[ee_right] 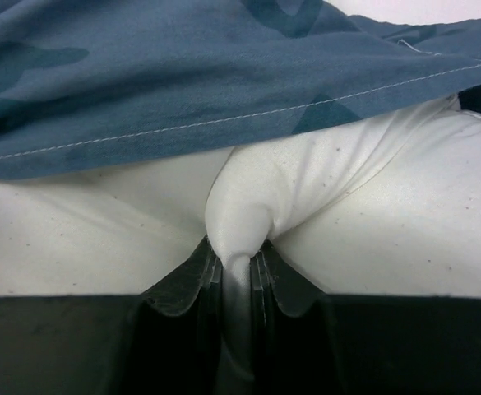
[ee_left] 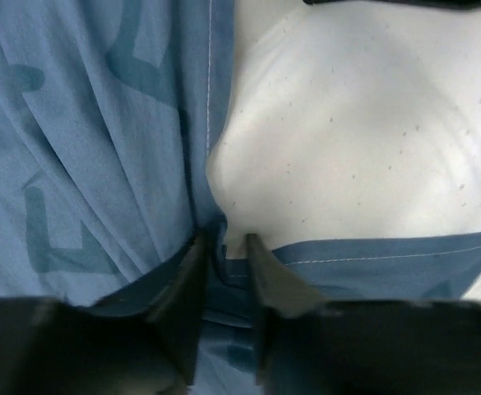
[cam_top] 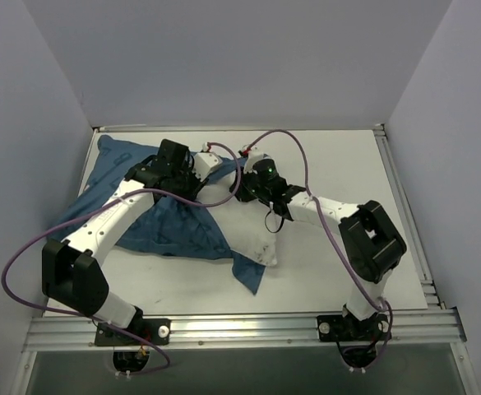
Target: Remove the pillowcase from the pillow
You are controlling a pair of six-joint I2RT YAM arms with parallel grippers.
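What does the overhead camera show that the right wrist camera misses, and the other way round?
Only the overhead view shows the left arm, right arm, table and the pillowcase spreading leftward. Only the right wrist view shows the right pincer clamped on a fold of the white pillow, below the pillowcase's stitched hem. Both show blue pillowcase lying against white pillow.

The top camera looks down on the table (cam_top: 306, 280); both wrist cameras sit close against pillowcase (ee_left: 100, 123) and pillow (ee_left: 347, 148).
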